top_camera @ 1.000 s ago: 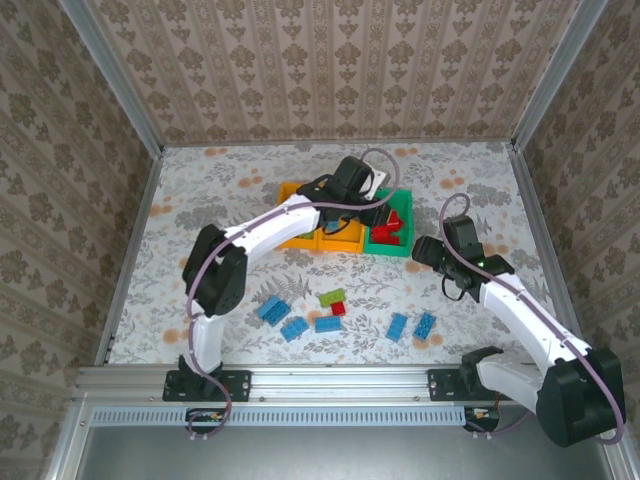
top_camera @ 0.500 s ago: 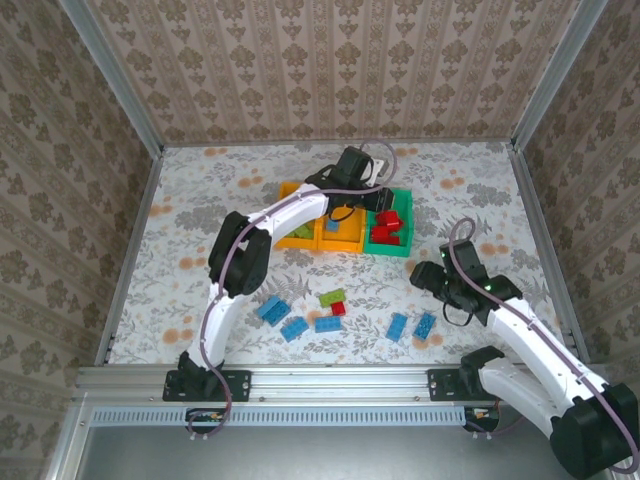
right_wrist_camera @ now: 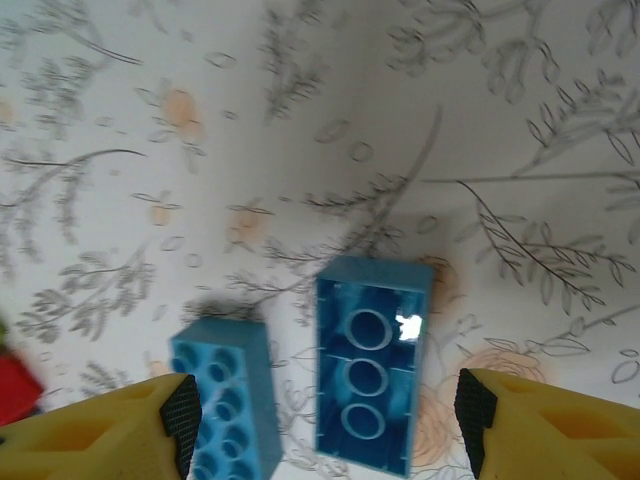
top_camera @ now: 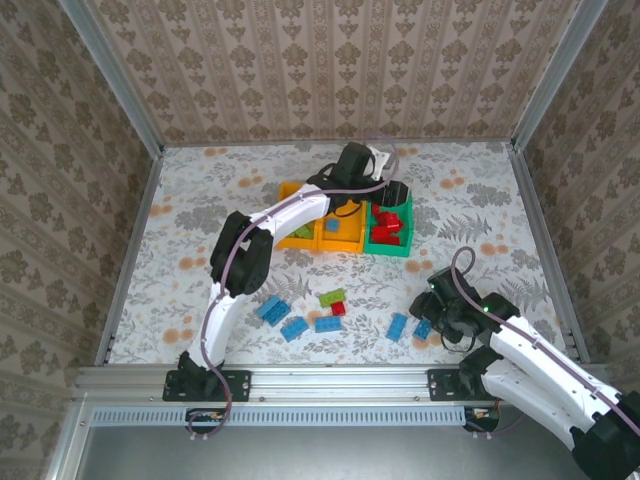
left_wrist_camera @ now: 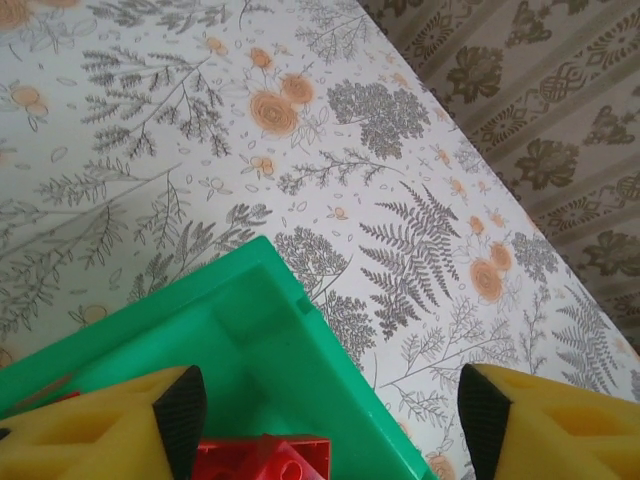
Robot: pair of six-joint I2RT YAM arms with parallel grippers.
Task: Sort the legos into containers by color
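My right fingers (right_wrist_camera: pixel 95 430) hung apart over two blue legos (right_wrist_camera: pixel 370 365) side by side on the counter (right_wrist_camera: pixel 300 120), near right. Closing there might, I judged, pinch both or skew one. Left fingers (left_wrist_camera: pixel 90 425) stood apart above the green container (left_wrist_camera: pixel 250 320).

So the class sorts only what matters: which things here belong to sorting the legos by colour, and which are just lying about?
Job: small blue studded plastic bricks, lime green brick and red brick, unsorted; red bricks inside the green plastic bin; two orange plastic bins.
Just there: floral table cover, patterned wallpaper walls, metal frame rail.
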